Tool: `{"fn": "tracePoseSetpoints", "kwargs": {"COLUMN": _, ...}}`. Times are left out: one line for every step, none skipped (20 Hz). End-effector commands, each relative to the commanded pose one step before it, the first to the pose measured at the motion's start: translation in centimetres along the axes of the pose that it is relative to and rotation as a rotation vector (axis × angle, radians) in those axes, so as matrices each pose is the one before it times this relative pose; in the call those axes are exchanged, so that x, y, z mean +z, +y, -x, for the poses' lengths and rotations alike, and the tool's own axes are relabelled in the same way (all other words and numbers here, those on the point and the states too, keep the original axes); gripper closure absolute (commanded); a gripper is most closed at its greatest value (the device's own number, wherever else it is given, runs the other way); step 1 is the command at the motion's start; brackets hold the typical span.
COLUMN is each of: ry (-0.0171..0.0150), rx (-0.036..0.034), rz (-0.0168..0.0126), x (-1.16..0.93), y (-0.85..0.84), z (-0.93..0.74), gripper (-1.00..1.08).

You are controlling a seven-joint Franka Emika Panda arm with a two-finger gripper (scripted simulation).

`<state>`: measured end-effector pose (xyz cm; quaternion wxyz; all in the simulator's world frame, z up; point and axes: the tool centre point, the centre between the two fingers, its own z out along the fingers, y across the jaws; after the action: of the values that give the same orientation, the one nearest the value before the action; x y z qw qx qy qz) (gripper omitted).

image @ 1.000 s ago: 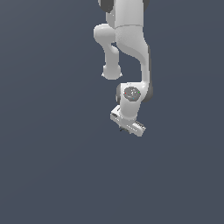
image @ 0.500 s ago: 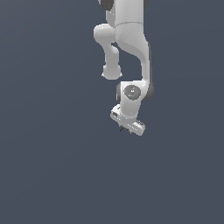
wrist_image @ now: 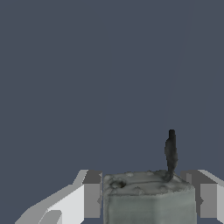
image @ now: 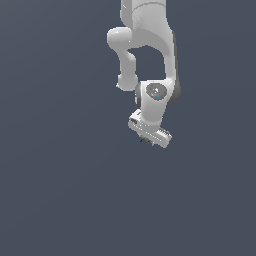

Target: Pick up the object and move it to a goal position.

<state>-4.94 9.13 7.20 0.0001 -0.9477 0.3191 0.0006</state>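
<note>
Grey mottled block (wrist_image: 148, 199), small and flat-topped with a thin dark stem sticking up from one corner, is held between the two white fingers (wrist_image: 76, 201) of the hand (wrist_image: 146, 197). In the wrist view one finger is seen pressed against each side of the block, so the hand is pinching it. The block is squeezed from both sides so that it cannot slip out while it is carried.

In the exterior view the white robot arm (image: 150, 60) is bent downward, and the hand (image: 148, 136) is tilted at its end. Only a tiny dark speck is seen under the hand there, so the block is too small to be made out clearly. No counter edge is shown, only a plain dark grey-blue ground (image: 60, 190), so it cannot be told whether the block is lifted or resting. No goal mark is seen in either view.

It is judged that the pick-up is done and the carrying is left.
</note>
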Motion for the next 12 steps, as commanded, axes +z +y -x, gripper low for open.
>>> {"fn": "tracePoseSetpoints", "kwargs": {"ry": 0.00079, "rx": -0.00018, "rz": -0.00106, "x": -2.125, "y": -0.116, "z": 0.557, "gripper": 1.08}}
{"fn": "tracePoseSetpoints", "kwargs": {"ry": -0.00014, "rx": 0.00047, "rz": 0.00001, "x": -0.935, "y": -0.022, "z": 0.232, "gripper": 1.08}}
{"fn": "tracePoseSetpoints", "kwargs": {"ry": 0.0, "rx": 0.0, "rz": 0.0, "x": -0.987, "y": -0.042, "z": 0.264, "gripper": 1.08}}
{"fn": "tracePoseSetpoints", "kwargs": {"ry": 0.0, "rx": 0.0, "rz": 0.0, "x": -1.03, "y": -0.044, "z": 0.274, "gripper": 1.08}}
{"fn": "tracePoseSetpoints", "kwargs": {"ry": 0.0, "rx": 0.0, "rz": 0.0, "x": -1.063, "y": -0.045, "z": 0.28, "gripper": 1.08}}
{"fn": "tracePoseSetpoints", "kwargs": {"ry": 0.00029, "rx": 0.00022, "rz": 0.00032, "x": -1.081, "y": -0.042, "z": 0.278, "gripper": 1.08}}
{"fn": "tracePoseSetpoints", "kwargs": {"ry": 0.0, "rx": 0.0, "rz": 0.0, "x": -1.105, "y": -0.047, "z": 0.287, "gripper": 1.08}}
{"fn": "tracePoseSetpoints", "kwargs": {"ry": 0.00032, "rx": 0.00019, "rz": 0.00031, "x": -1.129, "y": -0.045, "z": 0.288, "gripper": 1.08}}
{"fn": "tracePoseSetpoints", "kwargs": {"ry": 0.0, "rx": 0.0, "rz": 0.0, "x": -1.158, "y": -0.049, "z": 0.297, "gripper": 1.08}}
{"fn": "tracePoseSetpoints", "kwargs": {"ry": 0.00035, "rx": 0.00016, "rz": 0.0003, "x": -1.188, "y": -0.05, "z": 0.302, "gripper": 1.08}}
{"fn": "tracePoseSetpoints", "kwargs": {"ry": 0.0, "rx": 0.0, "rz": 0.0, "x": -1.188, "y": -0.051, "z": 0.301, "gripper": 1.08}}
{"fn": "tracePoseSetpoints", "kwargs": {"ry": 0.00036, "rx": 0.00015, "rz": 0.0003, "x": -1.168, "y": -0.052, "z": 0.295, "gripper": 1.08}}
